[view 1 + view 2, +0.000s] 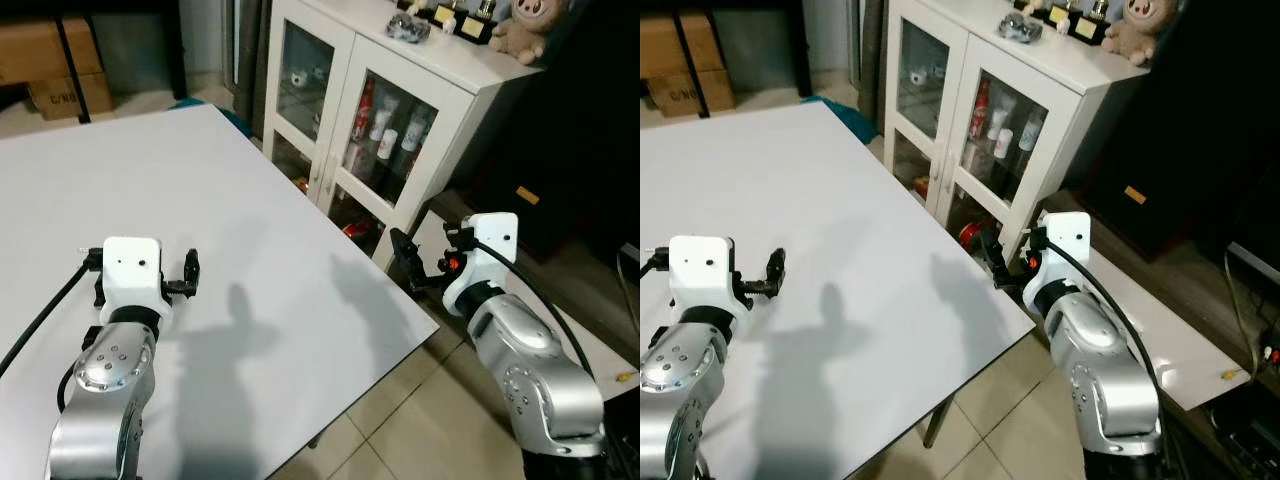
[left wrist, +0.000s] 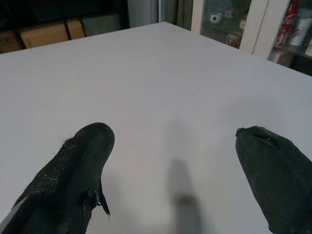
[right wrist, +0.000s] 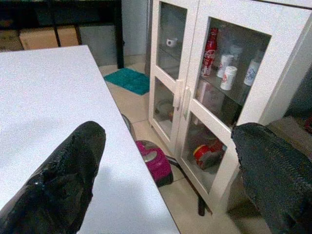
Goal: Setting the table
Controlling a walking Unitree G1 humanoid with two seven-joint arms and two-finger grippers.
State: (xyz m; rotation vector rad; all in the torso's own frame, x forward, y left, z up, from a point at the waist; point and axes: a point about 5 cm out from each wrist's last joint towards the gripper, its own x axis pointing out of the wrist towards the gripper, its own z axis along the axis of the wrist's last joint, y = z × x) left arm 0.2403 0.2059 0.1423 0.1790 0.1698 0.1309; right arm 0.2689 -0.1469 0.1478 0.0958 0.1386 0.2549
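The white table [image 1: 200,190] lies bare, with no tableware on it. My left gripper [image 2: 174,135] hovers low over the table's near left part, open, with nothing between its fingers [image 1: 190,271]. My right gripper [image 3: 168,135] is held off the table's right edge, near the front corner. It is open and empty, and looks toward the glass-door cabinet [image 1: 345,110]. Cups and bottles [image 3: 226,73] stand on the shelves behind the cabinet's glass.
The white cabinet stands close to the table's right side, with a plush toy [image 1: 522,28] and small items on top. A magenta object [image 3: 153,160] sits on the tiled floor below the table edge. A teal mat [image 3: 130,80] lies farther back. Cardboard boxes [image 1: 45,55] are beyond the table.
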